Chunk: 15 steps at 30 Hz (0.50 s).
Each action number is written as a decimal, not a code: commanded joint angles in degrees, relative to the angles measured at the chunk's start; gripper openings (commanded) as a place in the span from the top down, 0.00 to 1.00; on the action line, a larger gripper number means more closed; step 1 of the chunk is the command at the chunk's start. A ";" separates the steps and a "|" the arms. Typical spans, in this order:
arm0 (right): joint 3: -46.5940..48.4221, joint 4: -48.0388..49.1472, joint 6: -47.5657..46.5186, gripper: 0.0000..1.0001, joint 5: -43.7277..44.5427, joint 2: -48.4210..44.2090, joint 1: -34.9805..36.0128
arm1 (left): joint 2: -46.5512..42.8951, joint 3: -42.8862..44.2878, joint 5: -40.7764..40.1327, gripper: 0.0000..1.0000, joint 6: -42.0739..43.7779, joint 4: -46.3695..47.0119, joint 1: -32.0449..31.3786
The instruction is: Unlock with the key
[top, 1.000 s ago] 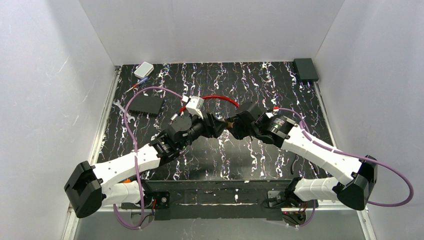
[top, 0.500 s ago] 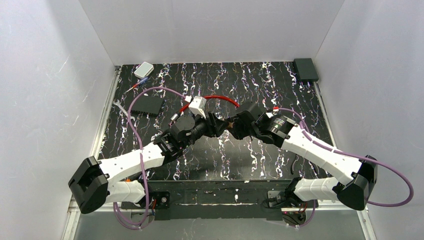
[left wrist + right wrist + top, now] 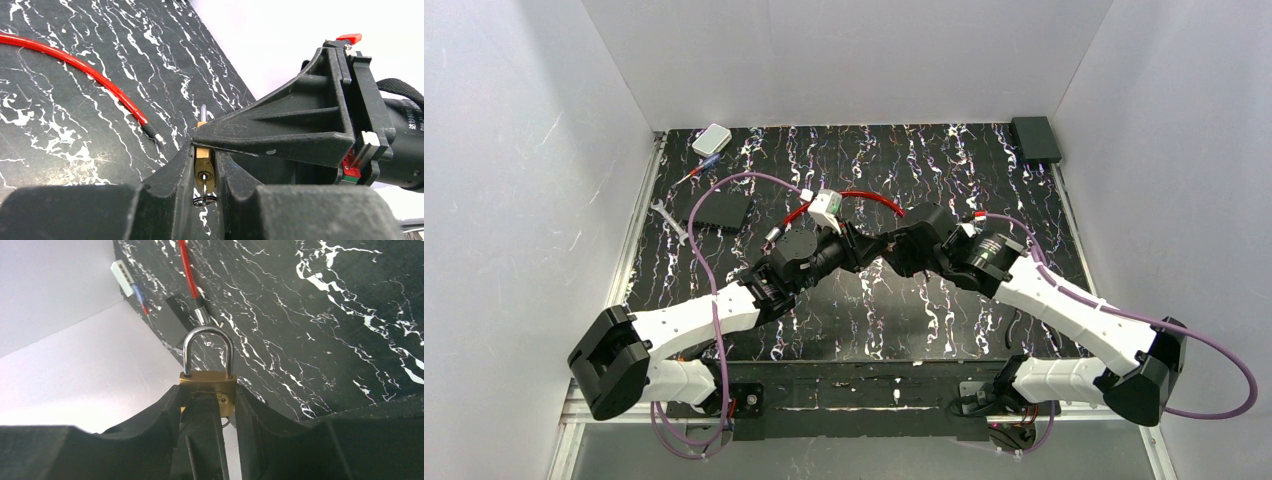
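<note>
The small brass padlock with a steel shackle [image 3: 207, 382] is held clear above the black marbled tabletop [image 3: 924, 160], its body clamped between the fingers of the right claw [image 3: 207, 392]. It looks dense, rigid and slick, so the flat sides of the body are the sound hold. The thin metal key [image 3: 204, 187] in its keyhole likely needs a firm pinch to turn. The left claw [image 3: 204, 160], wider a second ago, has narrowed closely about the key and the lock's bottom; whether it truly bites cannot be told.
</note>
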 commanded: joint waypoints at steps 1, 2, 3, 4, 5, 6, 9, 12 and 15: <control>-1.56 6.01 -2.77 0.99 3.66 -5.00 0.36 | -1.01 0.90 -0.72 1.00 1.51 0.16 0.33; -2.22 6.50 -2.88 0.95 4.17 -5.58 0.36 | -1.39 0.75 -0.70 1.00 1.63 0.23 0.32; -2.66 6.95 -3.09 0.85 4.43 -6.06 0.36 | -1.73 0.63 -0.78 1.00 1.82 0.20 0.29; -2.74 7.07 -3.52 0.71 4.58 -6.44 0.36 | -2.10 0.54 -0.77 1.00 2.08 0.17 0.32; -2.61 7.04 -4.06 0.58 4.83 -6.66 0.36 | -2.44 0.40 -0.89 1.00 2.31 0.16 0.36; -2.43 6.64 -4.52 0.47 5.31 -6.80 0.36 | -2.77 0.28 -0.92 1.00 2.56 0.16 0.36; -2.02 5.76 -5.24 0.09 5.75 -6.89 0.36 | -3.72 -0.23 -1.09 1.00 3.03 0.16 0.41; -2.18 5.21 -5.70 0.02 5.27 -7.13 0.36 | -4.63 -0.55 -0.81 1.00 3.49 0.16 0.40; -2.92 4.63 -5.86 0.02 5.47 -7.83 0.36 | -5.70 -1.01 -0.74 1.00 4.15 0.15 0.46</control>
